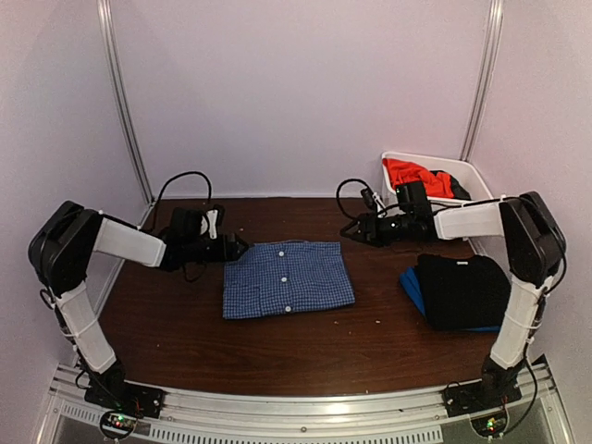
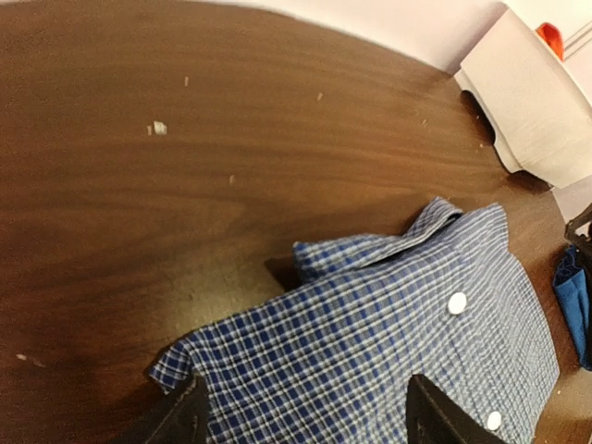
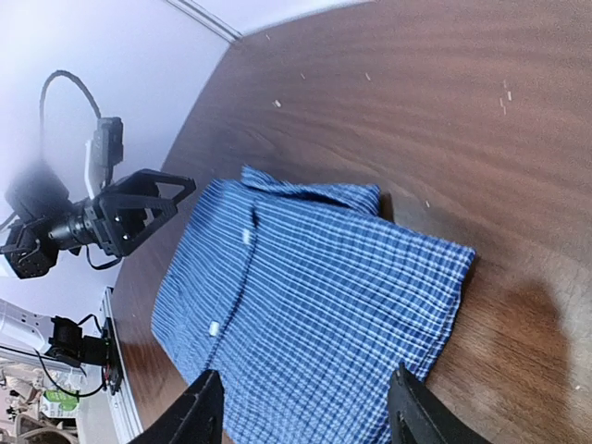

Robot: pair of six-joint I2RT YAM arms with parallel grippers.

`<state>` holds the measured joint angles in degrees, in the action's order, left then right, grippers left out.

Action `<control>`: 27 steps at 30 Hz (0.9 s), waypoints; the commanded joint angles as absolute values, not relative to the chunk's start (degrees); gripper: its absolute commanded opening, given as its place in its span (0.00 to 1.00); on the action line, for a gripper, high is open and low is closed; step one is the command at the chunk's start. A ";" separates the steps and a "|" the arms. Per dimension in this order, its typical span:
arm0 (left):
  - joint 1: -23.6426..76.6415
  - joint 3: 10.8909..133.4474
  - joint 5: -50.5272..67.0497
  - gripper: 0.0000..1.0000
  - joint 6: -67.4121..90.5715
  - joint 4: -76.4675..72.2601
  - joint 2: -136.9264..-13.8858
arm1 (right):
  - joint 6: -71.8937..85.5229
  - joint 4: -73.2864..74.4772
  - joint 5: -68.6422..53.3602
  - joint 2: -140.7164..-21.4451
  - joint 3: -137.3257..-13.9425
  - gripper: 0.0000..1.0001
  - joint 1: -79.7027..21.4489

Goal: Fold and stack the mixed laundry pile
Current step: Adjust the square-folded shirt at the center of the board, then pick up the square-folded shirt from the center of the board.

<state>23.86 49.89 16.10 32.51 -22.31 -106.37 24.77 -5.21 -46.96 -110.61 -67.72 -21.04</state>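
Checked shirt (image 1: 288,277) is lying folded on the worktop (image 1: 277,347), well left of the white tub (image 1: 462,168). The right claw (image 1: 350,229) is hovering between shirt and tub and the left claw (image 1: 242,247) on the shirt's far side from the tub, both gaping and empty. Light, limp cloth (buttons aside), probably wanting pinches at opposite edges.

We see the blue checked shirt (image 3: 305,305) lying folded flat on the dark desk (image 3: 444,111), our right tool (image 3: 305,421) open just off its far right corner, the left tool (image 3: 176,208) open just beside its far edge
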 commanded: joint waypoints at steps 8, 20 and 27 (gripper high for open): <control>49.08 62.71 -9.29 0.68 -5.06 2.50 -97.77 | 24.47 1.72 -40.88 -92.31 -52.32 0.60 -20.57; 66.03 81.49 -14.58 0.55 -18.77 9.16 -118.79 | 29.41 -3.50 -44.41 -88.24 -42.01 0.62 -16.45; 66.50 89.59 -17.44 0.49 -21.08 10.63 -127.80 | 31.28 -5.49 -45.32 -87.16 -39.97 0.64 -16.35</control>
<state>67.11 85.82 -14.24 -18.04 9.72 -124.42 29.82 -2.83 -44.07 -89.17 -40.77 -16.60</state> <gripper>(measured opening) 0.502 0.631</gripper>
